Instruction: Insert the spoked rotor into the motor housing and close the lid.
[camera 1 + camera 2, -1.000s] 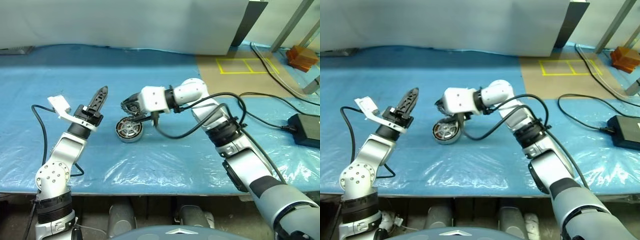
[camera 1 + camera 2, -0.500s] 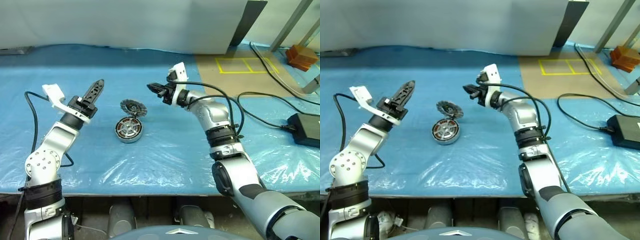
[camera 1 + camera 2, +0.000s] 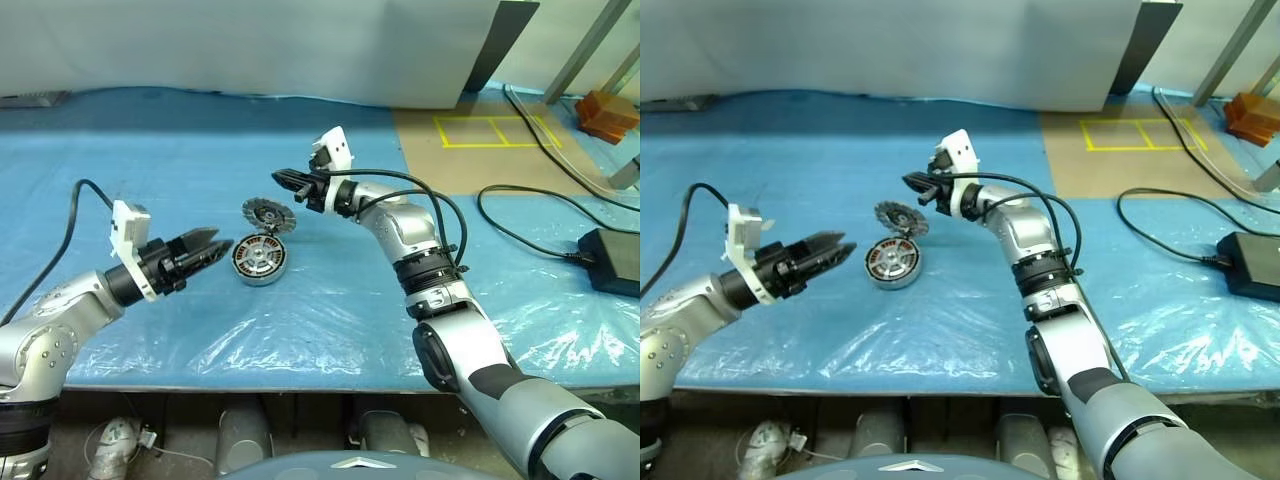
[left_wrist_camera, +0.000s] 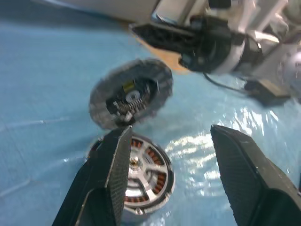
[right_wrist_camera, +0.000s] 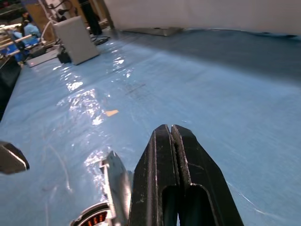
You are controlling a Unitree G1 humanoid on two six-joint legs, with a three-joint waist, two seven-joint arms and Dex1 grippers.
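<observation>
Left gripper [image 4: 167, 155] jaws apart, right gripper [image 5: 171, 129] clamped.

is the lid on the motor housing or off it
Off. The lid stands tilted on edge against the motor housing, whose top is uncovered, showing copper windings and the spoked rotor inside.

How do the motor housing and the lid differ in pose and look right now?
The housing lies flat on the blue sheet with its open face up, while the lid stands tilted on edge, propped against the housing's rim. The housing shows copper windings under silvery spokes; the lid shows none, only a dark inner face. Both are round, grey and about equally wide.
</observation>
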